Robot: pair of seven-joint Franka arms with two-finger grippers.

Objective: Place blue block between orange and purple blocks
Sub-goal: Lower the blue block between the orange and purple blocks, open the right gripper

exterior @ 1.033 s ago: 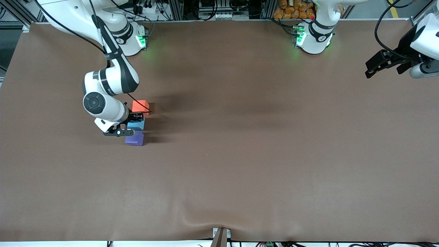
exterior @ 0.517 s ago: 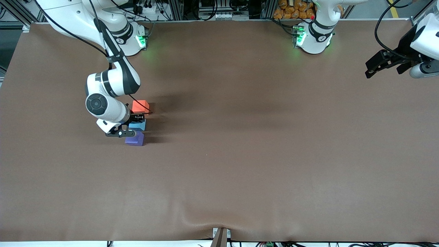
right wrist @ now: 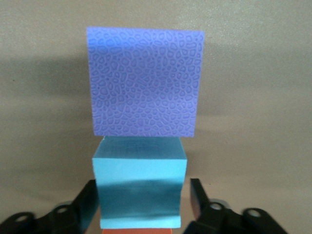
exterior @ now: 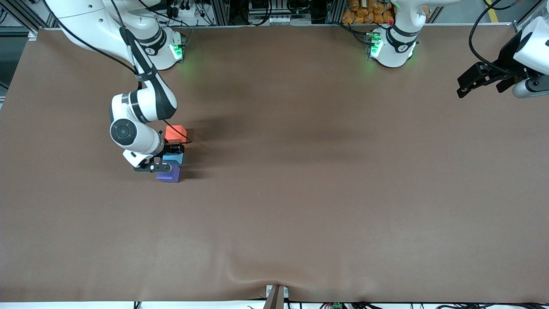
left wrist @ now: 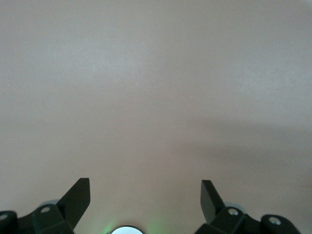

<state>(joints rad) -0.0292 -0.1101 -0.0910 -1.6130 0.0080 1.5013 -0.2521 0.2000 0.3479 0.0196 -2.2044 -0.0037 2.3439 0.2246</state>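
Note:
The blue block (exterior: 173,159) sits on the table between the orange block (exterior: 175,133) and the purple block (exterior: 168,174), close to both. My right gripper (exterior: 170,155) is low around it and open. In the right wrist view the fingers (right wrist: 201,200) flank the blue block (right wrist: 140,187), and a narrow gap shows at one side. The purple block (right wrist: 144,80) is just past the blue one there, and a strip of the orange block (right wrist: 139,231) shows at the picture's edge. My left gripper (exterior: 480,91) waits open in the air at the left arm's end of the table.
The brown table cloth (exterior: 300,193) shows nothing else on it. Both arm bases (exterior: 392,45) stand along the edge farthest from the front camera. The left wrist view shows only bare cloth (left wrist: 156,97) under the left gripper (left wrist: 145,195).
My right gripper eased the blue block a little to the right in the front view, then its fingers parted from it. The left arm has not moved.

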